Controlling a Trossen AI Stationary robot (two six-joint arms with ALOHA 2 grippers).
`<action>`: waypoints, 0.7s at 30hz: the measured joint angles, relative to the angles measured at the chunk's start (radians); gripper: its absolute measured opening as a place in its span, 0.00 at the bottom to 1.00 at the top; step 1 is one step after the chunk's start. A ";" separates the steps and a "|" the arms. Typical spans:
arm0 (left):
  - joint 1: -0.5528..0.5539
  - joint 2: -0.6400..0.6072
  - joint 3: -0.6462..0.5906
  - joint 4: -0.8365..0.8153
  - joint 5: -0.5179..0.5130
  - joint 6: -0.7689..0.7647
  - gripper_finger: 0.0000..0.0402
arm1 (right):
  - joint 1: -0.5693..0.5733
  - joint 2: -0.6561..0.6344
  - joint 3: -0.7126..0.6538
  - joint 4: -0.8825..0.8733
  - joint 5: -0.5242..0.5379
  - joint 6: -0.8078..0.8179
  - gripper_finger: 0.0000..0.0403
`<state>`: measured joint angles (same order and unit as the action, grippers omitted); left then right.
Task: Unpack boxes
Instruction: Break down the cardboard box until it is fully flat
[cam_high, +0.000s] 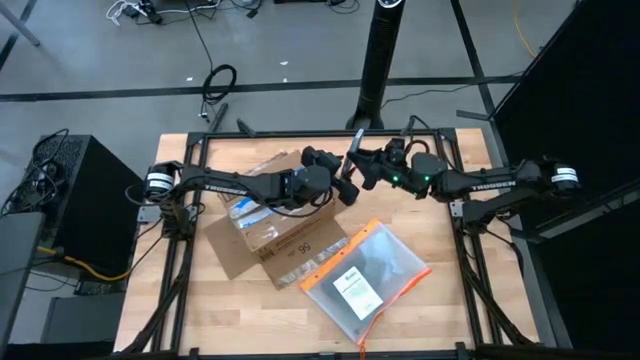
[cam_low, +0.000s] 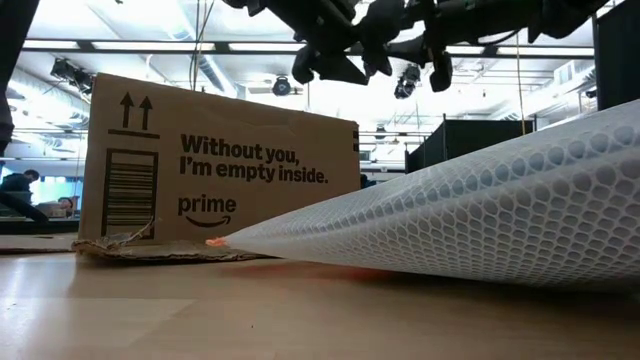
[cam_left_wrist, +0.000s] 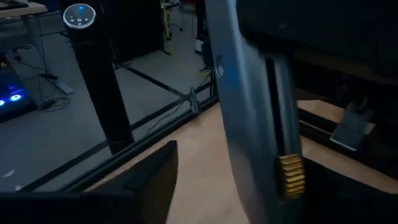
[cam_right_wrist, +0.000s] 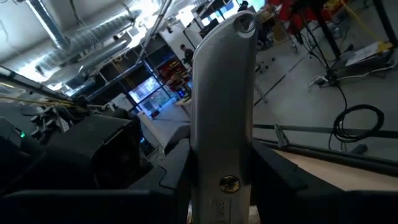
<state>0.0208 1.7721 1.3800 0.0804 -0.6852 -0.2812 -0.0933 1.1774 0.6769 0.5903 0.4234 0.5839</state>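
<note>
The brown cardboard box (cam_high: 270, 225) lies on the table's left half with its flaps spread; in the low view its printed side (cam_low: 220, 170) faces me. A clear pouch with an orange edge (cam_high: 365, 280) lies flat near the front. Both grippers meet above the table's far middle. My right gripper (cam_high: 364, 172) is shut on a grey metal tool (cam_right_wrist: 221, 112) whose free end sticks up toward the far edge (cam_high: 357, 138). My left gripper (cam_high: 345, 188) is open, its fingers on either side of the same tool (cam_left_wrist: 249, 112). My right gripper pinches the grey tool's lower handle (cam_right_wrist: 222, 186) between its two fingers, near the brass screw. The tool runs on along the fingers and past their tips, lifted clear of the table. My left gripper: one finger (cam_left_wrist: 152, 180) stands clear of the tool; I cannot tell whether the other touches it.
A black pole on a stand (cam_high: 380, 60) rises just beyond the table's far edge. Black frame rails (cam_high: 190, 250) run along the left and right sides. Bare wood (cam_high: 250, 320) lies at the front left, near the box's flaps.
</note>
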 joint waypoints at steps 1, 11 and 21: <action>0.000 0.000 0.000 -0.001 0.007 -0.011 0.44 | 0.000 0.000 0.000 0.000 0.000 -0.001 0.25; 0.000 -0.012 0.081 -0.173 0.049 -0.031 0.12 | 0.004 -0.012 0.001 -0.004 -0.025 -0.057 0.27; 0.003 -0.028 0.290 -0.385 0.334 0.031 0.12 | -0.013 -0.134 0.001 -0.043 -0.306 -0.179 0.43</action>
<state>0.0239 1.7440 1.6704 -0.3043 -0.3515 -0.2501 -0.1063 1.0433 0.6781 0.5471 0.1178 0.4044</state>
